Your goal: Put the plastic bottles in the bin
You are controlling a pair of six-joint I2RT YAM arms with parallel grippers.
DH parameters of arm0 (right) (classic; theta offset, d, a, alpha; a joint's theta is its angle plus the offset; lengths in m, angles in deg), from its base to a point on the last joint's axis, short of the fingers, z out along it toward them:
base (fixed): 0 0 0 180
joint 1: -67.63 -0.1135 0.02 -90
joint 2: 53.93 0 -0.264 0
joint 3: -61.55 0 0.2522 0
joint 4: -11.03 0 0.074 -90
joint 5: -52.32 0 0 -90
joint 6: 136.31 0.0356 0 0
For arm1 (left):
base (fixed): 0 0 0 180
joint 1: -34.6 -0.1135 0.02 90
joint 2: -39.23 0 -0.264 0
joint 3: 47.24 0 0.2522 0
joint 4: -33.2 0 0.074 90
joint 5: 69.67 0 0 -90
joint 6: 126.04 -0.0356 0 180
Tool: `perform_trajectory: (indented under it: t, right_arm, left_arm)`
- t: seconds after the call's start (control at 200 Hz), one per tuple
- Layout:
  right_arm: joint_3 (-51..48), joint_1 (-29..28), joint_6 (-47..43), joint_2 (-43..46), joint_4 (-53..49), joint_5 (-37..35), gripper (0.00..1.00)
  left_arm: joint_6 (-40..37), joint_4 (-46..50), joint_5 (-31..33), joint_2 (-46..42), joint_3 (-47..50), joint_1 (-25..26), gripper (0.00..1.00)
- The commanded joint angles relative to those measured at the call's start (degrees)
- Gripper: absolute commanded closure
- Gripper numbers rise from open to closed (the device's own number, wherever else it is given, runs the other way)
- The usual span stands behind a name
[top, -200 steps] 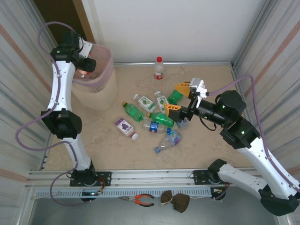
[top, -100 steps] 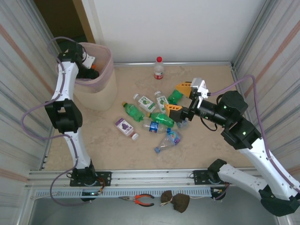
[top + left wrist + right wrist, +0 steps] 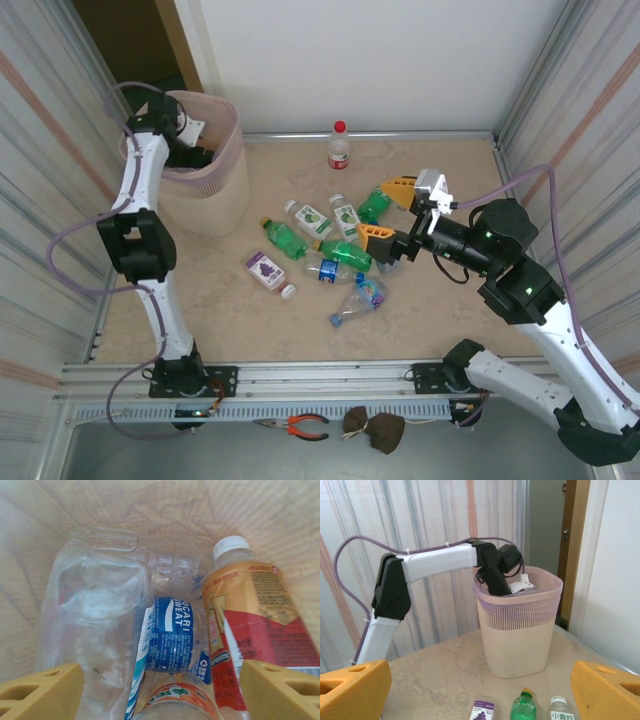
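Since a second ago, the left arm has swung its wrist from the near-left rim down inside the bin [image 3: 228, 190]. The left gripper [image 3: 160, 689] hangs there with fingers spread, nothing between them. Below it lie a Pocari Sweat bottle [image 3: 171, 641], a red-labelled bottle with a white cap [image 3: 250, 625] and a crushed clear bottle [image 3: 95, 605]. The right gripper [image 3: 387, 212] has drifted slightly right, its fingers wide and holding nothing above the right end of the bottle cluster [image 3: 330, 250] at mid-table. A red-capped bottle [image 3: 339, 146] stands alone near the back wall. The bin sits in the far left corner, tight to the side wall. Bare table [image 3: 220, 300] lies between the bin and the cluster, and along the front rail.
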Motion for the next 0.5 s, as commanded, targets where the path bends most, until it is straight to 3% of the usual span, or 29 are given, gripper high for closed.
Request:
perform_trajectory:
  t: [0.0, 0.496]
  right_arm:
    - [0.76, -0.37, -0.9, 0.64, -0.99, -1.93, 0.09]
    - [1.42, -0.21, -0.36, -1.51, -9.06, -11.68, 0.09]
  left_arm:
    - [0.96, 1.13, -2.53, -3.32, -1.07, -0.07, 0.17]
    - [3.96, 0.36, -8.84, -10.17, -2.02, -0.46, 0.17]
